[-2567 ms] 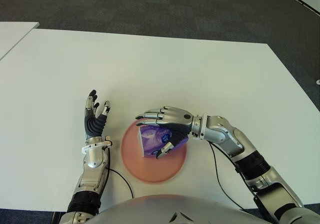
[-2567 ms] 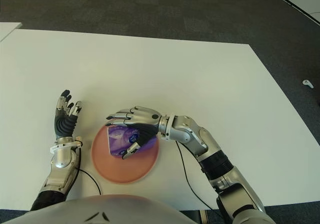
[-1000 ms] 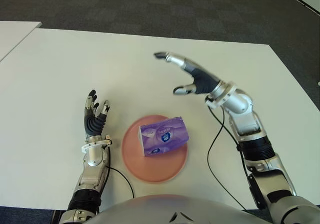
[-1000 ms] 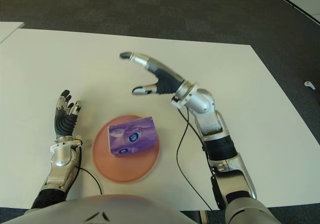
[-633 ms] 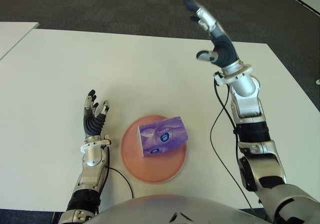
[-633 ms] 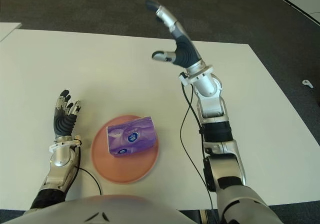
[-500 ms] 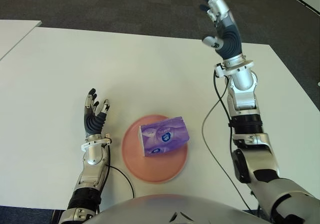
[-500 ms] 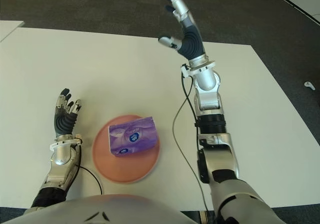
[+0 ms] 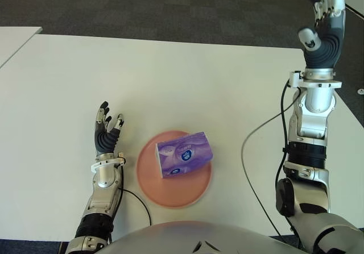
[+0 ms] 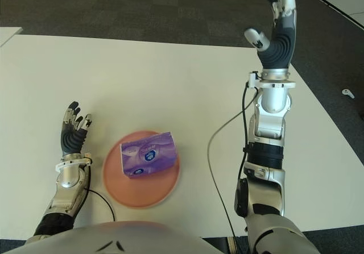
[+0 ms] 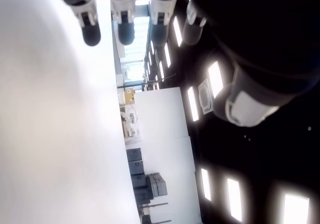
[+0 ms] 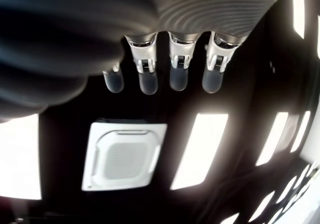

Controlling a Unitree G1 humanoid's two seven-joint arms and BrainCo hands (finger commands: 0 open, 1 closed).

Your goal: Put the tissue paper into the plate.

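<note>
A purple tissue pack (image 9: pixel 183 154) lies inside the round pink plate (image 9: pixel 170 190) near the table's front edge. My right hand (image 9: pixel 324 22) is raised high above the table's right edge, far from the plate, fingers straight and holding nothing. Its wrist view shows only the spread fingers (image 12: pixel 171 68) against ceiling lights. My left hand (image 9: pixel 107 131) stands upright just left of the plate, palm open, fingers spread, nothing in it. Its wrist view shows extended fingertips (image 11: pixel 125 31) against the ceiling.
The white table (image 9: pixel 170 78) spreads wide behind the plate. A black cable (image 9: pixel 256 146) hangs from the right arm over the table's right part. Dark carpet (image 9: pixel 170 4) lies beyond the far edge; another white table corner (image 9: pixel 14 38) shows at far left.
My right hand let go of the tissue pack, left it in the plate, then swung up and to the right, away from it. The left hand stayed put.
</note>
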